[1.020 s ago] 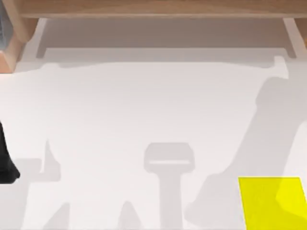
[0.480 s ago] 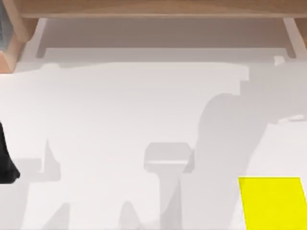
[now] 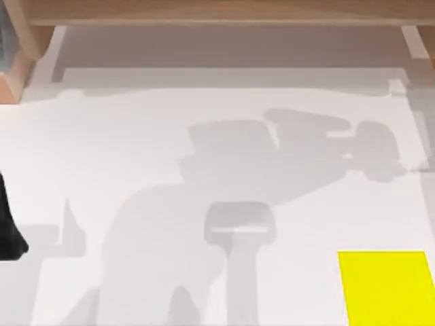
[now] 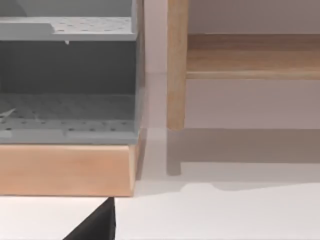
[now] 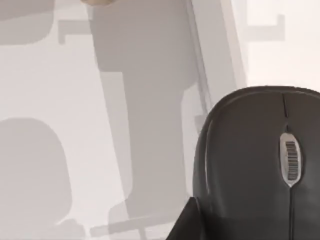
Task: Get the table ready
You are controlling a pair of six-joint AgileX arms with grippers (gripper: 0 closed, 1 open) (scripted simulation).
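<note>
The white table [image 3: 136, 136] spreads across the top view, crossed by grey arm shadows. In the right wrist view a black computer mouse [image 5: 250, 165] with a silver scroll wheel sits very close to the camera, raised above the table [image 5: 40, 75]. A dark finger [image 5: 186, 225] of my right gripper lies against the mouse's side, so the gripper looks shut on it. A dark part of my left arm [image 3: 8, 231] sits at the table's left edge. A black wedge [image 4: 95, 225] shows low in the left wrist view.
A bright yellow square mat [image 3: 387, 288] lies at the front right. A wooden frame [image 3: 217, 12] runs along the far edge. A grey perforated rack [image 4: 65, 80] on a wooden base [image 4: 65, 170] stands at the far left, beside a wooden post [image 4: 176, 65].
The right arm's shadow has swept from the table's right side, off the yellow mat, towards the middle and left. The dark part of the left arm has not moved.
</note>
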